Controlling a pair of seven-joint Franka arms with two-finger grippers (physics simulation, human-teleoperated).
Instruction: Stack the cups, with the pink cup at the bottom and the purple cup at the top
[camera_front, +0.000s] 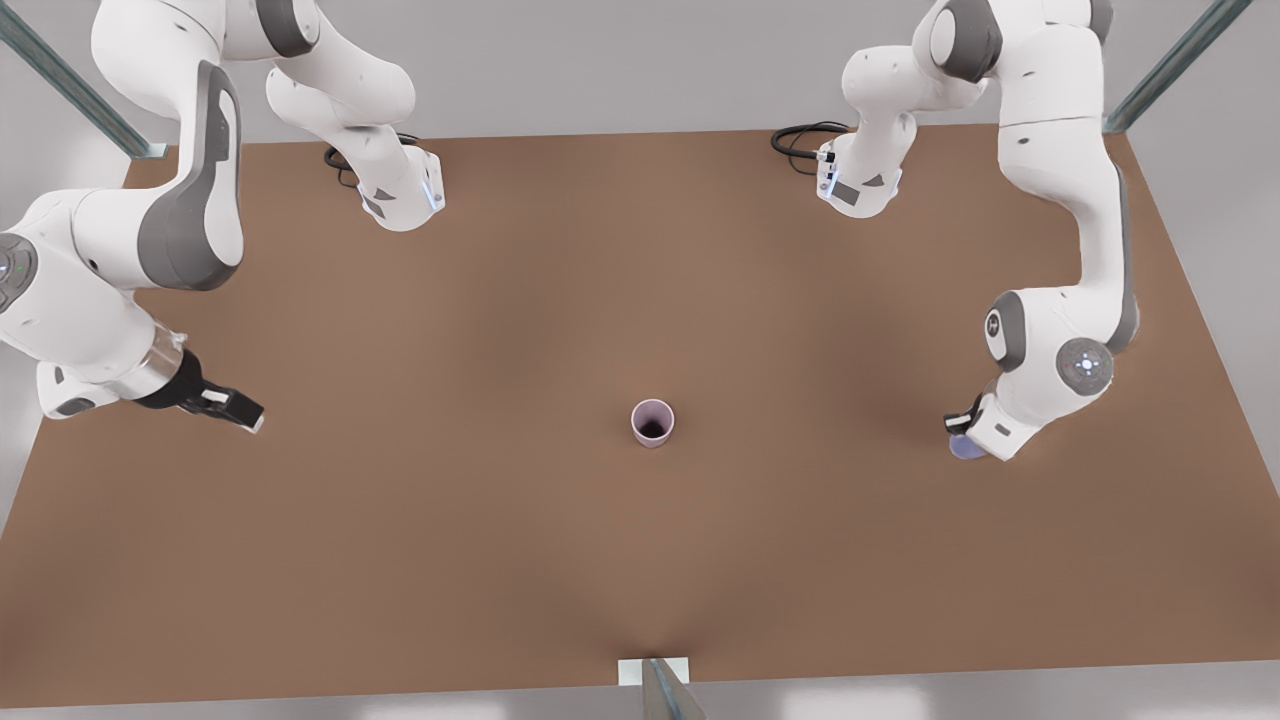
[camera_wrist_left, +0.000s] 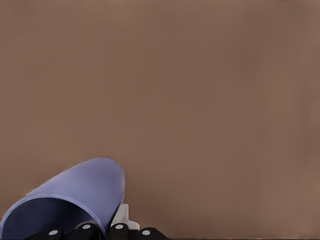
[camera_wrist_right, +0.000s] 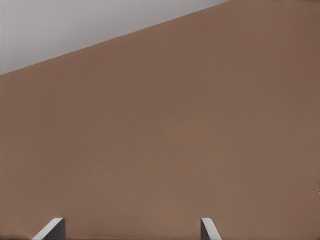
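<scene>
Standing upright near the middle of the brown table (camera_front: 420, 560), the pink cup (camera_front: 652, 422) is seen from above in the front view, mouth open and well apart from both arms. At the front view's right, the left gripper (camera_front: 962, 430) is lowered close to the table with the purple cup (camera_front: 965, 447) partly hidden beneath the wrist. From the left wrist view more is learned: the purple cup (camera_wrist_left: 70, 202) is seen tilted, its rim gripped between the clenched fingers (camera_wrist_left: 120, 220), one inside the wall and one outside. At the front view's left, the right gripper (camera_front: 245, 412) is held idle over the table's edge. In the right wrist view its fingertips (camera_wrist_right: 51, 228) are seen spread wide, with nothing between them
</scene>
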